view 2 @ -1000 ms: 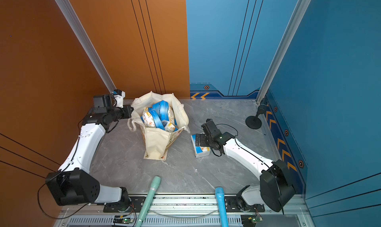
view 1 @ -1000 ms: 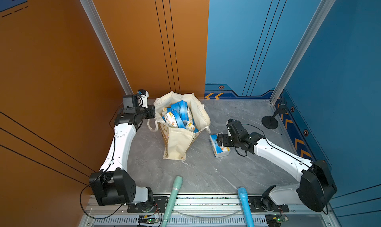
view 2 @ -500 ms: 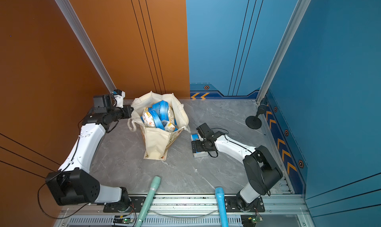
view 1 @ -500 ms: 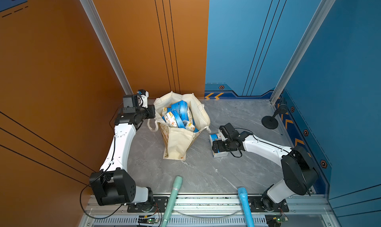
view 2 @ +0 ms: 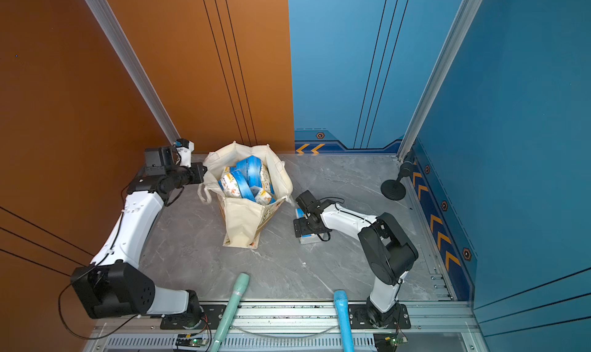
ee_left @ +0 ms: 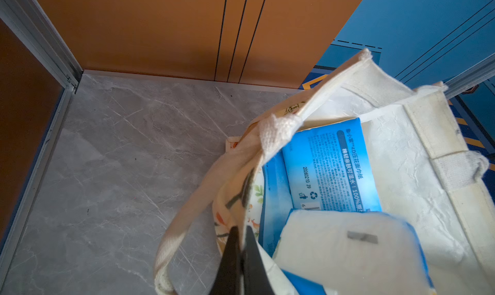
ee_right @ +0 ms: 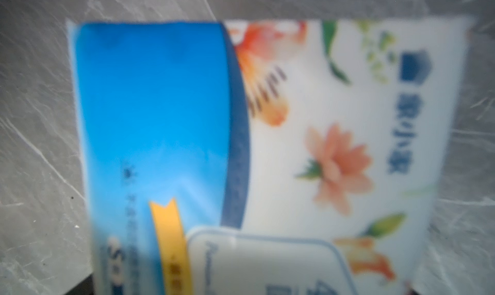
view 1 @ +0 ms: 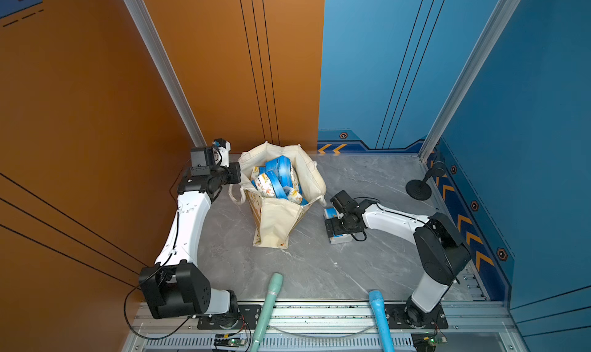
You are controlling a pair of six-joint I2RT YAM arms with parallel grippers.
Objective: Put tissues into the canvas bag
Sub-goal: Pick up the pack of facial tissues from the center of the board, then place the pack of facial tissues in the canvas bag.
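1. As both top views show, the cream canvas bag (view 1: 273, 221) stands on the counter (view 1: 319, 270), crammed with blue-and-white tissues (view 1: 278, 177); one loose pack (view 1: 341, 238) lies beside it under the right fingers (view 1: 332, 229), spread wide.
2. Left wrist alone: left fingers (ee_left: 230, 258) clamped on the bag's rim.
3. Right wrist alone: the pack's orange flowers, blurred.

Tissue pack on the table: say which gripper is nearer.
Right. The right gripper hangs directly over the pack; the left gripper is across the canvas bag, pinching its rim.
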